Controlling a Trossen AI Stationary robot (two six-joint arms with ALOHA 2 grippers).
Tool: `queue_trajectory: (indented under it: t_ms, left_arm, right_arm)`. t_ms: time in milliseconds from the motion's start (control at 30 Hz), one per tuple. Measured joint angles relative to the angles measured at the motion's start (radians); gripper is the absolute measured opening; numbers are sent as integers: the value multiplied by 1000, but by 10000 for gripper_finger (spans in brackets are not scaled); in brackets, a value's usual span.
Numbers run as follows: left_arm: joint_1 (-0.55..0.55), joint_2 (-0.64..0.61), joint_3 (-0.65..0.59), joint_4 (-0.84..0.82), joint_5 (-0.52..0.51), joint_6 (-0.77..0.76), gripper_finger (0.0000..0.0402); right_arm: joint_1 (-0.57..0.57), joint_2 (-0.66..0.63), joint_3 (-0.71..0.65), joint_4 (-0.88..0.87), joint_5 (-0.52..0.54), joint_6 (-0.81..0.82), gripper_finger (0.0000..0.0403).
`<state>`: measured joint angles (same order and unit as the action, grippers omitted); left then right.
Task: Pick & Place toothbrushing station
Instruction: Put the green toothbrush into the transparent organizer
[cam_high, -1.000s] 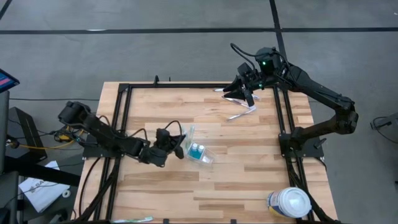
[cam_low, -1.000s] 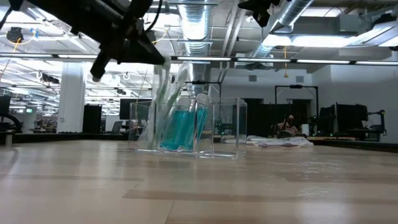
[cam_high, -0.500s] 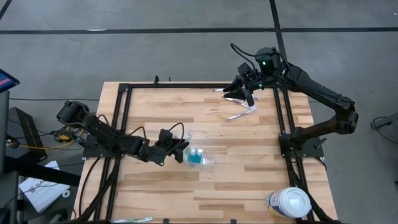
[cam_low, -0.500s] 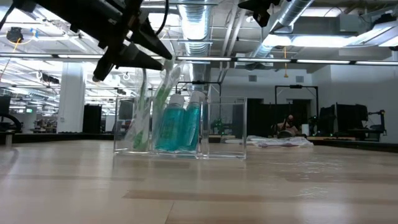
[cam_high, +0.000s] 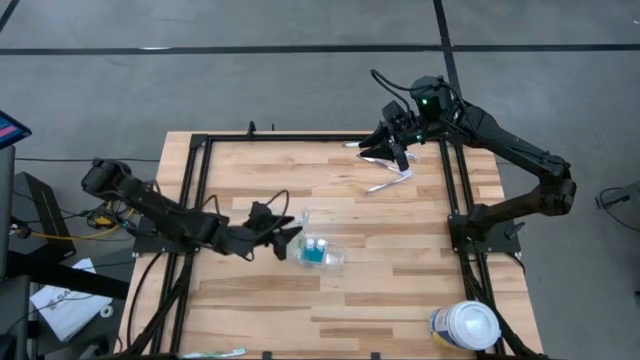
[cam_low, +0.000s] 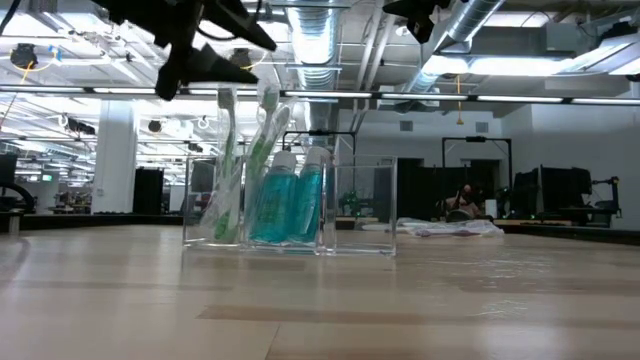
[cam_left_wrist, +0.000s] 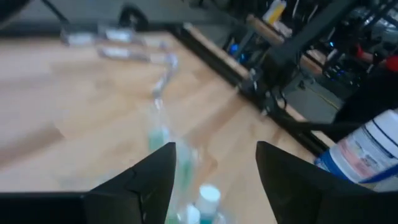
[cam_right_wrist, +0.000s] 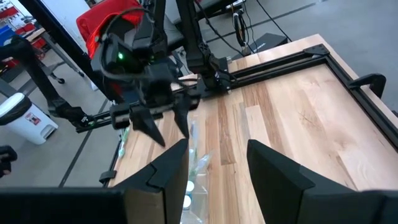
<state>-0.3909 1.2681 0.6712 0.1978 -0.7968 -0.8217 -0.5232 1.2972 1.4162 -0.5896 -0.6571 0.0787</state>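
Observation:
The toothbrushing station is a clear plastic holder with blue bottles and green-white toothbrushes standing in it. It rests flat on its base near the table's middle. My left gripper is open, just left of the station and above the toothbrush heads, touching nothing. In the left wrist view the station shows blurred below the open fingers. My right gripper hangs high over the far right of the table, open with nothing between its fingers.
A white-lidded round tub stands at the near right corner. Loose toothbrushes and packets lie at the far right under the right arm. One toothbrush lies at the near edge. Black frame rails run along both sides.
My left gripper has turned the station on the table: its left end has come nearer, so the slanted holder now stands straight left to right. The gripper has then opened, let go, risen above the toothbrush heads and drawn back a little toward the table's left.

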Motion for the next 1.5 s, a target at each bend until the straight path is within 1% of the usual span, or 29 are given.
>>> queue_trajectory:
  t_ms: [100, 200, 267, 367, 433, 533, 600, 667, 800, 900, 967, 1033, 1133, 1200, 1333, 1433, 1500]
  left_arm:
    - [9, -65, 0, 4, -46, 80, 213]
    - [24, -142, 0, 8, -53, 149, 208]
    - [29, -194, 0, 4, -46, 190, 204]
    - [36, -276, 0, -37, 0, 219, 195]
    - [35, -338, 0, -156, 36, 206, 189]
    - [36, -417, 1, -425, 127, 94, 179]
    - [36, -443, 1, -593, 235, 7, 174]
    - [35, -450, 0, -713, 372, -45, 171]
    - [34, -416, 0, -813, 660, -74, 170]
    - [11, -370, 0, -862, 842, -75, 170]
    - [-18, -340, 0, -858, 931, -75, 170]
    - [-58, -306, 0, -826, 992, -89, 170]
    - [-136, -240, 0, -739, 1040, -150, 170]
    - [-193, -188, 0, -655, 1050, -213, 169]
    - [-296, -82, 0, -556, 1049, -356, 169]
    - [-357, -9, 0, -506, 1035, -401, 170]
    - [-374, 34, 0, -466, 1024, -414, 170]
  right_arm:
    - [0, 0, 0, 0, 0, -3, 154]
    - [0, 0, 0, 0, 0, -7, 154]
    - [0, 0, 0, 0, 1, -11, 154]
    - [0, 0, 0, 0, 1, -11, 154]
    - [0, 0, 0, 0, 1, -11, 154]
    - [0, 0, 0, 0, 1, -11, 154]
    - [0, 0, 0, 0, 1, -11, 154]
    - [0, 0, 0, -1, 1, -11, 154]
    - [0, 0, 0, -2, 2, -10, 154]
    - [0, 0, 0, -4, 2, -9, 154]
    - [0, 0, 0, -4, 2, -8, 154]
    - [0, 0, 0, -4, 2, -10, 154]
    - [0, 0, 0, -5, 1, -29, 154]
    - [0, 0, 0, -5, 0, -41, 154]
    - [0, 0, 0, -8, 0, -71, 154]
    - [0, 0, 0, -8, 0, -79, 154]
    - [2, 0, 0, -8, 0, -64, 154]
